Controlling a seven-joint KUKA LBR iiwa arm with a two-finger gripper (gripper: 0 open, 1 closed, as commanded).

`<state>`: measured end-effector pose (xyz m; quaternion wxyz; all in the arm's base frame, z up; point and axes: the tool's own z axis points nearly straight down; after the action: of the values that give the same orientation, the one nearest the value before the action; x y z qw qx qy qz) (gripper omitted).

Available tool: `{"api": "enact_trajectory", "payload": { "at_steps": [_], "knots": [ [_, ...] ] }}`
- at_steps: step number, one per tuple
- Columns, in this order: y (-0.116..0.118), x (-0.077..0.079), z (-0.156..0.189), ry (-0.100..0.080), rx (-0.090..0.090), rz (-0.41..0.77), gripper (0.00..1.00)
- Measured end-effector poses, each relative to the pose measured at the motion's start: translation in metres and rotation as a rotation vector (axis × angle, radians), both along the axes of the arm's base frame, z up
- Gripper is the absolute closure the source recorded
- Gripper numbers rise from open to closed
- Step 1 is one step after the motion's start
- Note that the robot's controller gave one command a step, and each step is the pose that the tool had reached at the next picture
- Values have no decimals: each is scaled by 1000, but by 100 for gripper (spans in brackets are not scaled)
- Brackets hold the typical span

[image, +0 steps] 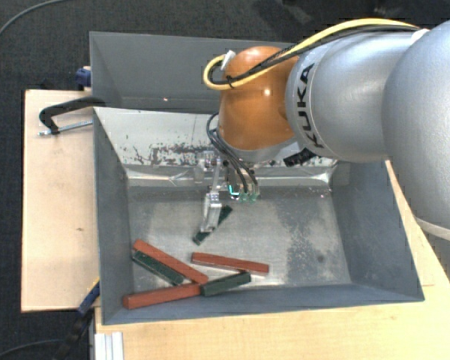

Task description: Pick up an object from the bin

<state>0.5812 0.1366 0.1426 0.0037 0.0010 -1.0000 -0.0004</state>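
Observation:
My gripper [212, 217] hangs under the arm's wrist over the middle of the bin, toward the back wall. It is shut on a short dark green bar [212, 226], which tilts from the fingers down to the lower left. One silvery finger [210, 207] shows against the bar's left side. The nearest loose thing is a red-brown bar [230, 263] lying flat on the floor just in front of the gripper.
Near the bin's front wall lies a small heap of bars: a red-brown one [169, 262] crossed over a dark green one [157, 268], another red-brown one [161, 297] and a dark green one [226, 283]. The arm covers the bin's back right.

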Motion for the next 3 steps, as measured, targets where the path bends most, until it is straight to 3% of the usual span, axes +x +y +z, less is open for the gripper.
{"api": "enact_trajectory", "payload": {
  "at_steps": [1,2,3],
  "knots": [
    [-83,-35,-65,-1,-4,5,0],
    [-33,12,-71,-16,3,120,0],
    [-35,11,-71,-13,2,117,100]
  ]
}}
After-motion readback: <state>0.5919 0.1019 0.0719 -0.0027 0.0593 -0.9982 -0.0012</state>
